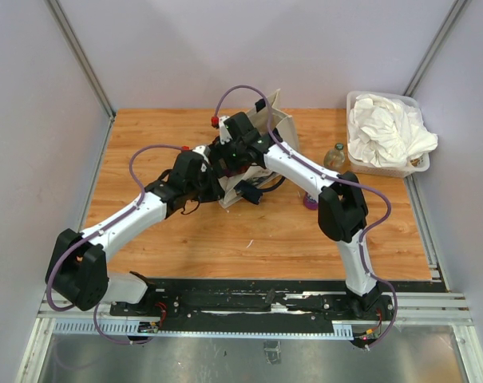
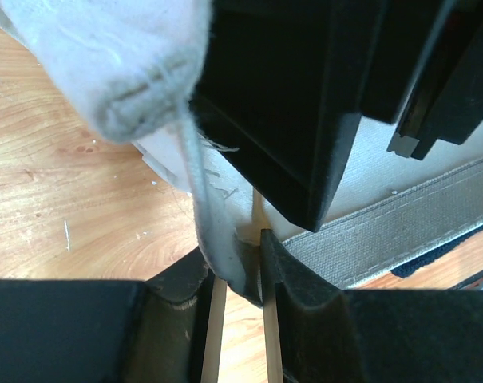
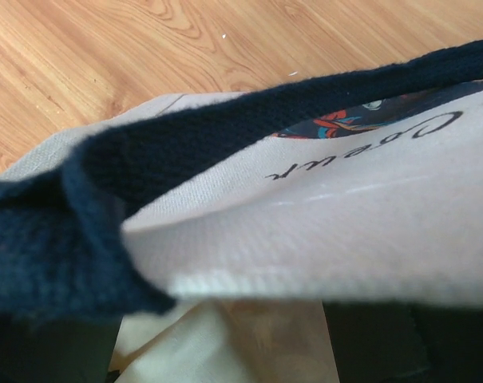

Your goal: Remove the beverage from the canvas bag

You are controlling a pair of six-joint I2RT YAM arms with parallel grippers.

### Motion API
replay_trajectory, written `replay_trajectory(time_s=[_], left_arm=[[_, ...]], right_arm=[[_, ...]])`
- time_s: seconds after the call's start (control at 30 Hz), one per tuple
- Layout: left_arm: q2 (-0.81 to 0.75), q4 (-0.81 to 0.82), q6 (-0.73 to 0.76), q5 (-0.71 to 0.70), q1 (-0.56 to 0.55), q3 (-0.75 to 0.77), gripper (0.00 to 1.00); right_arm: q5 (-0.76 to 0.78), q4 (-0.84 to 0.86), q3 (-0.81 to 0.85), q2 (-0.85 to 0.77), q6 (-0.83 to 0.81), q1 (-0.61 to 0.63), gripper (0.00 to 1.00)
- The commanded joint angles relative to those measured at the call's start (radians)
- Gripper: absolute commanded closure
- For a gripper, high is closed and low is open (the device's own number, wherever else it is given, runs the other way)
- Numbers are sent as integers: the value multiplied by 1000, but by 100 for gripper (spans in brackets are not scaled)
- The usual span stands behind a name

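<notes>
The cream canvas bag [image 1: 284, 128] stands mid-table with both arms over its near side. My left gripper [image 1: 215, 183] is shut on a fold of the bag's cream rim, which shows pinched between its fingers [image 2: 305, 287] in the left wrist view [image 2: 241, 257]. My right gripper [image 1: 231, 165] is at the bag's mouth. In its wrist view, the printed wall [image 3: 345, 207] and a navy strap [image 3: 185, 152] lie just above its spread jaws [image 3: 225, 343]. A small bottle of amber drink [image 1: 334, 156] stands on the table to the right of the bag. The bag's inside is hidden.
A clear tub of white cloths [image 1: 387, 132] stands at the back right, next to the bottle. A small purple object [image 1: 310, 201] lies on the table beside the right arm's elbow. Grey walls close in the wooden table.
</notes>
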Motion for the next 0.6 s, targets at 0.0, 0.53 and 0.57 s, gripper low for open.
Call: replay_trajectory(time_s=[0.0,0.53,0.57], left_arm=[[-4,-19,12,25,-3,-25,74],[-42,-33,19,-21,-3,-59,73],[-45,-33,18,-21,-3,-61,74]], right_arm=[[29,28,-31,73,27,25,13],[120,39,-119,56,97,3,22],[116,47,-127,52,96,2,22]])
